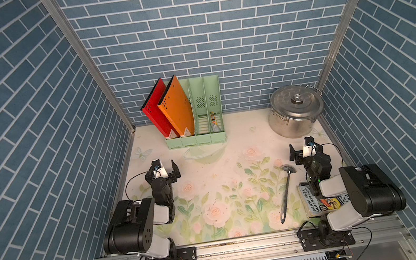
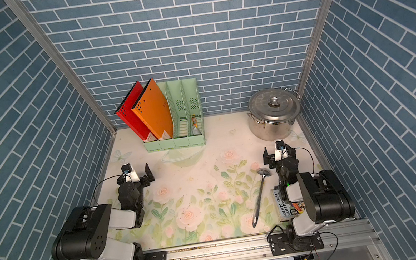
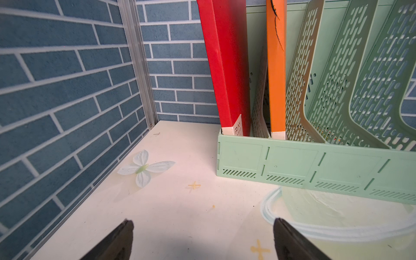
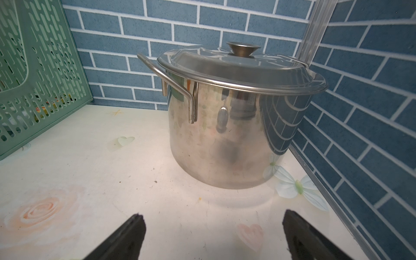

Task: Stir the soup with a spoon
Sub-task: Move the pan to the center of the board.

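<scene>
L arm & R arm folded low, wrists fwd, my L gripper fingers wide apart, R gripper same, 0 held, spoon flat on table by R arm

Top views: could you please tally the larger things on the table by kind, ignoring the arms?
Folders: 2 (red folder, orange folder)
File rack: 1
Lidded pot: 1
Spoon: 1
Book: 1
Total: 6
</scene>
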You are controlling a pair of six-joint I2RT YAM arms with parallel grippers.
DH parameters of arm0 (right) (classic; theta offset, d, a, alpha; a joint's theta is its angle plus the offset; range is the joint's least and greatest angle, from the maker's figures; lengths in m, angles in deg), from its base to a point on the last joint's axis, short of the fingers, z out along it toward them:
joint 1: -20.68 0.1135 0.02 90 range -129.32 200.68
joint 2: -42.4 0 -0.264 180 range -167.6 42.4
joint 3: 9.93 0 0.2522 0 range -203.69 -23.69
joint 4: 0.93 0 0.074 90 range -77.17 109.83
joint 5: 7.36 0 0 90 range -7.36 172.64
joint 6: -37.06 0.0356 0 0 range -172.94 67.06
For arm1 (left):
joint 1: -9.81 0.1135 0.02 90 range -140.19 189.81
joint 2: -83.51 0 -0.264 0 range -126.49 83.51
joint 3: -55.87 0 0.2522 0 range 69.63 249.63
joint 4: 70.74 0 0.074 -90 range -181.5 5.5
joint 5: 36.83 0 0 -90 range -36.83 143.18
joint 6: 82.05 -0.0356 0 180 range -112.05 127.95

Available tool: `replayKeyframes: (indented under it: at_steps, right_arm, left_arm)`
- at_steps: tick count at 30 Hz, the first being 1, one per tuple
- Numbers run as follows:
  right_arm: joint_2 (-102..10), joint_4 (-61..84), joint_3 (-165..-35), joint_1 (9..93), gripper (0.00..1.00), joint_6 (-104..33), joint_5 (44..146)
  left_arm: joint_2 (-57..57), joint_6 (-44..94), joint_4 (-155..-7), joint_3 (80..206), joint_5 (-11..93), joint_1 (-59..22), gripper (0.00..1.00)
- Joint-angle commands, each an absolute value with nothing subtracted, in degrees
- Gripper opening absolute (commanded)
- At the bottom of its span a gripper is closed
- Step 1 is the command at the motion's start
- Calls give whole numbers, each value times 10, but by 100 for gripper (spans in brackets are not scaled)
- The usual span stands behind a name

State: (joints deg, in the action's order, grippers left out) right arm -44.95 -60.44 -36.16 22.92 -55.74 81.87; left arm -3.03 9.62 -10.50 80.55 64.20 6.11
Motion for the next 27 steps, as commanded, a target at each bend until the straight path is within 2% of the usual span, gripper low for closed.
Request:
replayKeyframes:
  at_steps: [1, 7, 9, 13, 17, 21, 27]
  right_arm:
    - [-453, -609, -361, 231, 100, -553, 820]
    - [-452, -610, -360, 231, 100, -552, 822]
    - [-438, -595, -363, 231, 100, -548, 813]
    - [-334, -443, -401, 231, 100, -527, 781]
    - [-225, -283, -441, 231, 100, -488, 794]
    - [-146, -161, -479, 231, 100, -441, 848]
    - [-129, 13, -590, 234, 92, -388, 985]
  left_arm:
    - [-33, 93, -101, 812, 638, 66, 100]
    - [-9, 104, -123, 817, 668, 66, 100]
    - [51, 124, -214, 840, 715, 66, 100]
    - [182, 206, -428, 918, 845, 65, 100]
    - [290, 303, -570, 953, 874, 66, 100]
    - [385, 363, -681, 976, 798, 66, 100]
    - [417, 398, -813, 1020, 505, 65, 100]
